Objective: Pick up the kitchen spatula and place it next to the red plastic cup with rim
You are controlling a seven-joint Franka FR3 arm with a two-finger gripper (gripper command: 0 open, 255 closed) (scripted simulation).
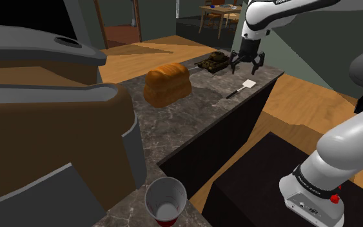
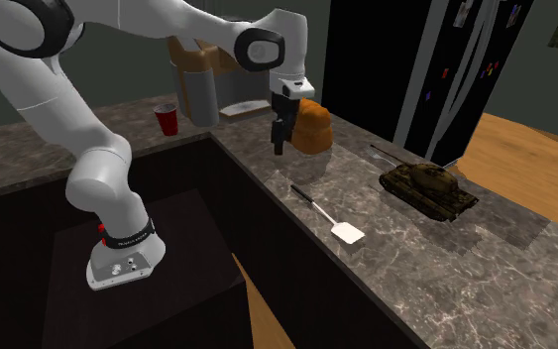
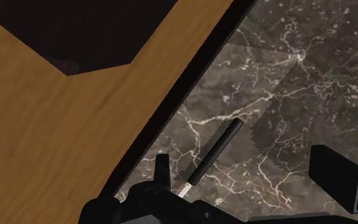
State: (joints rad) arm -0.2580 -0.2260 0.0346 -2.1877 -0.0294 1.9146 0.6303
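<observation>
The spatula (image 1: 240, 89) lies flat on the dark marble counter (image 1: 193, 116) near its front edge, white blade (image 2: 347, 234) at one end and thin black handle (image 3: 217, 151) at the other. My gripper (image 1: 247, 66) hangs open some way above it, touching nothing. In the wrist view the handle lies below the gap between the fingers, closer to one finger (image 3: 161, 167). The red cup (image 1: 166, 201) stands upright at the counter's other end, far from the spatula; in the second exterior view the cup (image 2: 167, 120) is at the back left.
A loaf of bread (image 1: 167, 85) and a toy tank (image 1: 213, 62) sit on the counter near the spatula. Brown and grey appliances (image 1: 51, 129) crowd the stretch between the loaf and the cup. Beyond the counter's edge is wooden floor (image 3: 56, 127). A black fridge (image 2: 445, 69) stands behind the tank.
</observation>
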